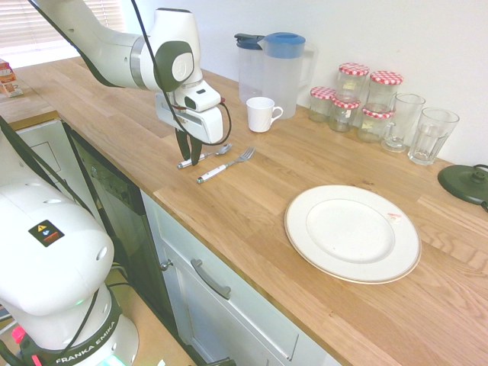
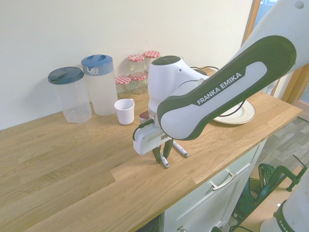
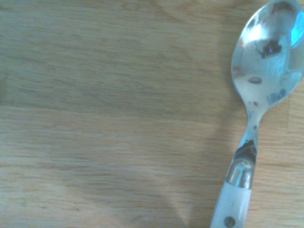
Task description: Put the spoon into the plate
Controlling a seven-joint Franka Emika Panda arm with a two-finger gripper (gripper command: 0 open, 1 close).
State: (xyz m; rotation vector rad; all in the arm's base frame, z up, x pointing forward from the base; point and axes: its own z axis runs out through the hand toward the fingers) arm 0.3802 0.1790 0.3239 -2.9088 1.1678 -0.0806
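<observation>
The spoon [image 1: 214, 152] lies flat on the wooden counter, its silver bowl pointing toward the white cup and its white handle toward the counter's front edge. My gripper [image 1: 189, 158] stands upright over the handle's end, its jaws half drawn in on either side of the handle with a small gap still showing. In the second exterior view the gripper [image 2: 162, 158] straddles the handle just above its tip. The wrist view shows the spoon [image 3: 266, 71] from close by, resting on the wood. The plate [image 1: 352, 232], round and cream-white, sits far to the right near the front edge.
A white-handled fork [image 1: 226, 165] lies right beside the spoon. A white cup [image 1: 261, 113], two lidded pitchers [image 1: 276, 67], red-lidded jars [image 1: 355, 99] and drinking glasses [image 1: 431, 135] line the back wall. A dark object [image 1: 465, 183] sits behind the plate.
</observation>
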